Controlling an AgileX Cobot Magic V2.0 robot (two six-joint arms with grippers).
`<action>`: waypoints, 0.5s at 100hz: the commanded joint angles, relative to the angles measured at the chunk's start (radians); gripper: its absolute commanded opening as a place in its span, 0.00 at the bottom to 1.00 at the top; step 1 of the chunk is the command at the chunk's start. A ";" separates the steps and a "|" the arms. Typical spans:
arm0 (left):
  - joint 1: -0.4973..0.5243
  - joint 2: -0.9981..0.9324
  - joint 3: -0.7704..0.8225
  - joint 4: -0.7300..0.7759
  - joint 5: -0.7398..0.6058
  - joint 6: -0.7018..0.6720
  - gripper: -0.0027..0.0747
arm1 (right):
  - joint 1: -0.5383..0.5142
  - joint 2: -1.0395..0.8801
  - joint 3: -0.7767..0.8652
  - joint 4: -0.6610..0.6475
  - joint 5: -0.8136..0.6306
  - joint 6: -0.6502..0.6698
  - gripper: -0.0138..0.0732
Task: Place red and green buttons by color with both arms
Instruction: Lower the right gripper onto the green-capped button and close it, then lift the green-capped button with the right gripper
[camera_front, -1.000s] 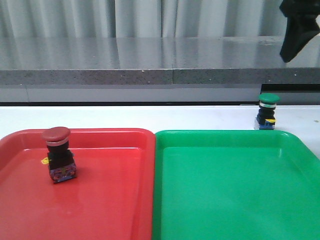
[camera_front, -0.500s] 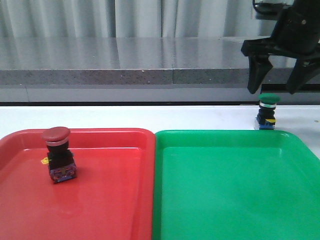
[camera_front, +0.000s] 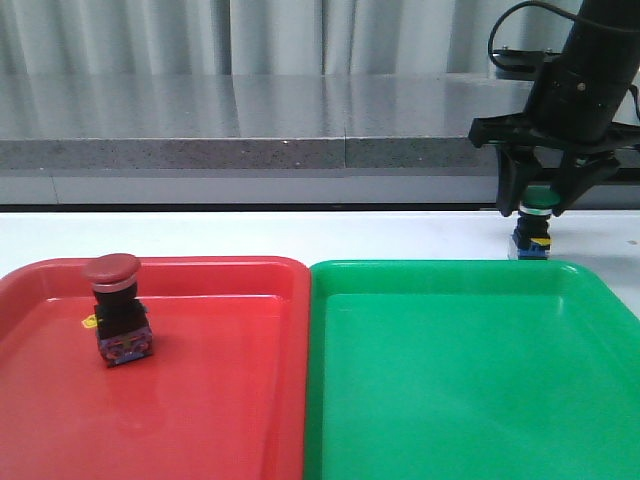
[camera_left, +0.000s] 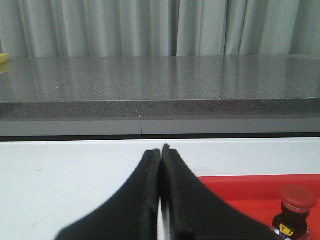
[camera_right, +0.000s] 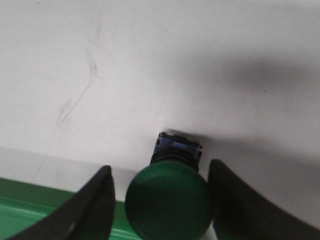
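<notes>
The right gripper (camera_front: 541, 207) hangs over the white table (camera_front: 300, 235) at the far right, its two dark fingers spread apart and pointing down. Between those fingers sits the green button (camera_front: 537, 203), standing upright on the table just behind the far rim of the green tray (camera_front: 470, 380). In the right wrist view, the button's round green cap (camera_right: 169, 206) fills the gap between the two fingers (camera_right: 92, 207), with a sliver of space on either side, so the jaws are open around the cap and not pressing on it (whether either finger brushes the cap cannot be told). Below the cap, part of the button's black body and bluish base shows against the table.

The left gripper (camera_left: 161, 152) appears only in the left wrist view, its two black fingers pressed together with nothing between them. Ahead of it and off to one side stands the red button (camera_front: 117, 310), upright inside the red tray (camera_front: 220, 400), well apart from the fingertips.

The red tray and green tray lie side by side, edges touching, with a grey stone ledge (camera_front: 250, 150) and pale curtains behind.
</notes>
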 joint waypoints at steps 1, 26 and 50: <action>0.001 -0.033 0.012 -0.010 -0.086 0.000 0.01 | -0.004 -0.054 -0.033 0.006 -0.033 -0.001 0.53; 0.001 -0.033 0.012 -0.010 -0.086 0.000 0.01 | -0.004 -0.073 -0.102 0.007 0.079 -0.001 0.53; 0.001 -0.033 0.012 -0.010 -0.086 0.000 0.01 | -0.001 -0.189 -0.107 0.043 0.157 -0.001 0.53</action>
